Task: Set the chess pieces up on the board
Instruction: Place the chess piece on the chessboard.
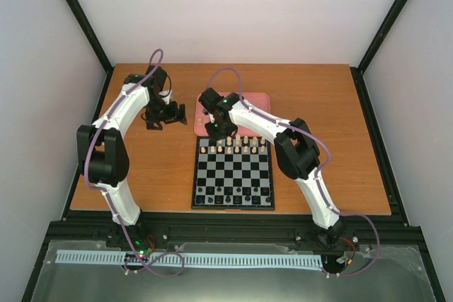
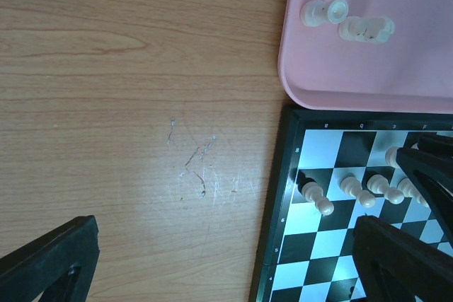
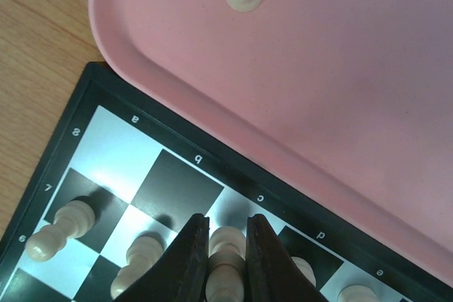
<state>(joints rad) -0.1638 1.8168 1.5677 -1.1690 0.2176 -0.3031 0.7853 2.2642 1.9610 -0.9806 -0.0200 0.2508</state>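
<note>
Gripping a cream piece [image 3: 226, 249] near far edge of the board [image 3: 177, 189], right tool [image 3: 228, 225] narrow. Left tool [image 1: 167, 114] wide over table [image 1: 297, 97].

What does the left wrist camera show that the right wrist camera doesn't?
Only left wrist: a scratched tabletop and two cream pieces standing in the pink tray. Only right wrist: the right hand closed on a standing cream piece. Shared: the tray, a corner of the board, and a row of cream pawns.
</note>
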